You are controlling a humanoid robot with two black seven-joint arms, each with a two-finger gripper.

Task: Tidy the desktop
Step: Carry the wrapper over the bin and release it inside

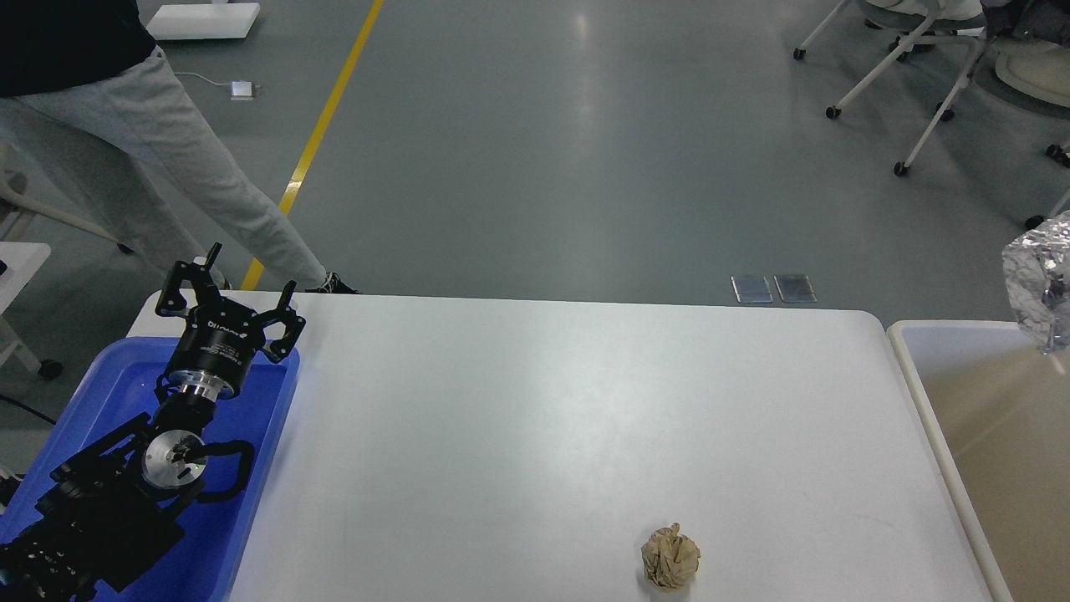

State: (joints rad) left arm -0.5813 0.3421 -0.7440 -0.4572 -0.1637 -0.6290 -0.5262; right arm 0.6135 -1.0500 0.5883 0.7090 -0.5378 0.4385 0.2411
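The white desktop (543, 418) fills the middle of the head view. A crumpled brown paper ball (670, 557) lies on it near the front right. My left gripper (234, 280) is open and empty, held above the far end of the blue tray (117, 385) at the desktop's left edge. A crumpled piece of shiny foil (1041, 288) hangs at the right edge of the view, above the beige-white bin (907, 351). What holds it is out of view. My right gripper does not show.
A person in grey trousers (167, 150) stands just beyond the desktop's far left corner. Wheeled chairs (911, 75) stand on the floor at the far right. A yellow floor line (326, 125) runs behind the desktop.
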